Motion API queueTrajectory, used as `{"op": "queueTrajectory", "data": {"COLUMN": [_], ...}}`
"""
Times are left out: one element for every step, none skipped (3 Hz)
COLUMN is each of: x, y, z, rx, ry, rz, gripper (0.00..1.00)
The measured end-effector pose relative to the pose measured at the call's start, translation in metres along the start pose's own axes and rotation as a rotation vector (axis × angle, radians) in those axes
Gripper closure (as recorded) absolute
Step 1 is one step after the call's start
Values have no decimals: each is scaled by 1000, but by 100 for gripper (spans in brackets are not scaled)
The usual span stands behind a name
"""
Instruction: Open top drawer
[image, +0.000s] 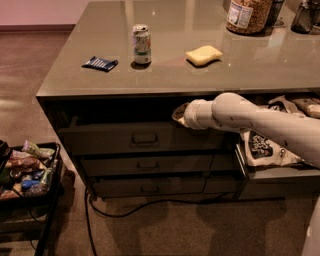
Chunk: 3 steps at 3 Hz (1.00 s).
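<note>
Low in front of me the wide top drawer (100, 141) is partly open, its tall front under the lip of the surface (225, 70) and above two shorter drawers (115, 165), its small pull handle (145, 139) dead centre. The gripper (180, 114) hangs at the front's upper edge, above and right of that handle, in the dark gap under the lip; whether it is open or closed I can't tell. A pull from that off-centre spot could slip off the edge or skew the drawer until it binds, and a jolt might topple the can (141, 44) farther back.
</note>
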<state>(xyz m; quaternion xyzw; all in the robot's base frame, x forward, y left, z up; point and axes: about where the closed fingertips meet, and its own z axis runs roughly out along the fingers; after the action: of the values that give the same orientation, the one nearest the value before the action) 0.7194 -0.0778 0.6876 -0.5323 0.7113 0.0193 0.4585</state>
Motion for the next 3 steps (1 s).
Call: {"op": "queueTrajectory", "data": {"x": [3,7,6], "y": [-1,5,19], "z": [2,-3,-16], "rx": [-9,-48,-111], "ry": [-5,-1,2], "rz": [-3,12,23], "gripper": [100,100,100]}}
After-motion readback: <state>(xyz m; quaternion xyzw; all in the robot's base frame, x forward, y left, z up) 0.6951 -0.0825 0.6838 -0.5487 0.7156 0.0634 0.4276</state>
